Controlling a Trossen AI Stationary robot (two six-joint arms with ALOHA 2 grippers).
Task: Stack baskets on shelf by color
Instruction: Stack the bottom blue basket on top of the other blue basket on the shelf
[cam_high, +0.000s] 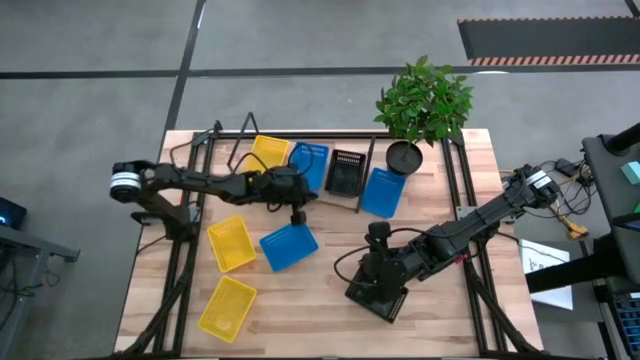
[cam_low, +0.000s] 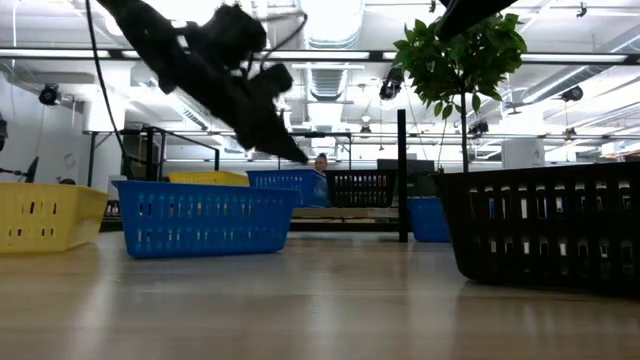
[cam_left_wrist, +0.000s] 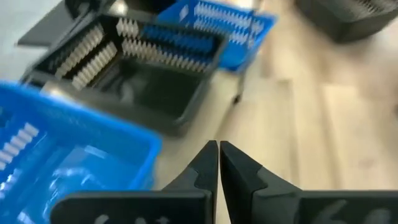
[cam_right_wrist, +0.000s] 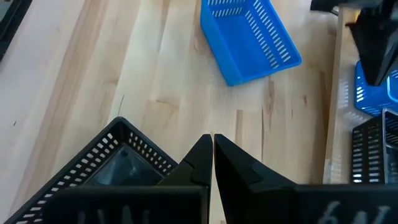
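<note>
High view: we log the left gripper (cam_high: 297, 216), fingers together and empty, mid-frame above a loose blue basket (cam_high: 288, 246), the shelf (cam_high: 330, 180) behind; right wrist view: right gripper (cam_right_wrist: 212, 147) pinched together, empty, beside a black basket (cam_right_wrist: 102, 171); next, we judge, open and descend.

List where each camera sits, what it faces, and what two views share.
High: overhead, straight down on the table, both arms.
Low: table height, facing the room; left arm overhead.
Left wrist: behind the shut left claw, facing a black basket.
Right wrist: behind the shut right claw.
Shared: the loose blue basket.
</note>
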